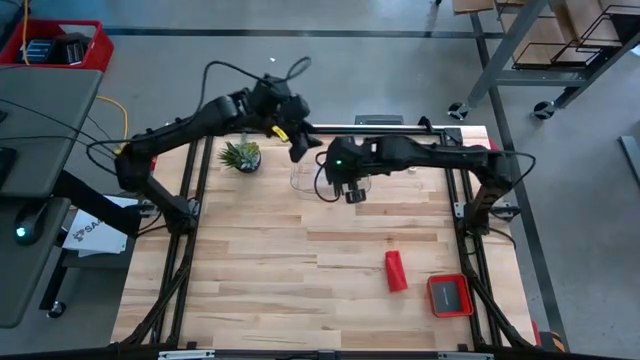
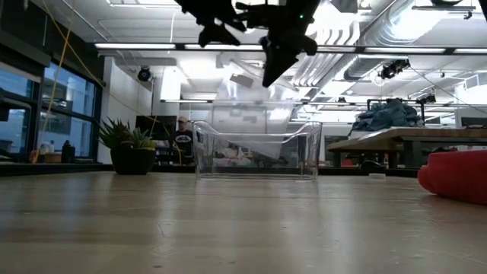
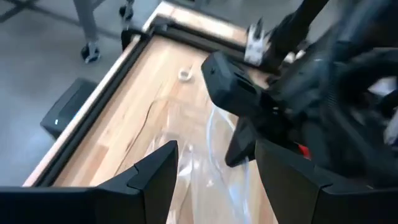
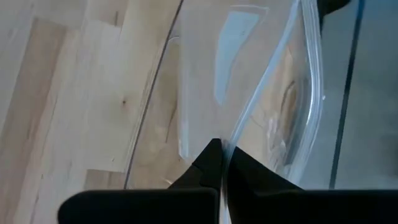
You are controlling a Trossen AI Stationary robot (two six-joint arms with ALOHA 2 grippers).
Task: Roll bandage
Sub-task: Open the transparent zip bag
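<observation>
Your bandage [image 1: 396, 271] lies rolled on the worktop [image 1: 300, 290], near the red tray [image 1: 450, 296]; rolling looks done; your right tool [image 4: 221, 163] pinches the plastic bag [image 4: 273, 93] over the clear bin [image 2: 257, 150]; left tool [image 3: 214, 171] spread, empty; bagging remains.

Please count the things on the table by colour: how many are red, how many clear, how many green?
Red: 2, the bandage and the small square tray
Clear: 2, the plastic bin and the plastic bag
Green: 1, the potted plant
Total: 5
</observation>
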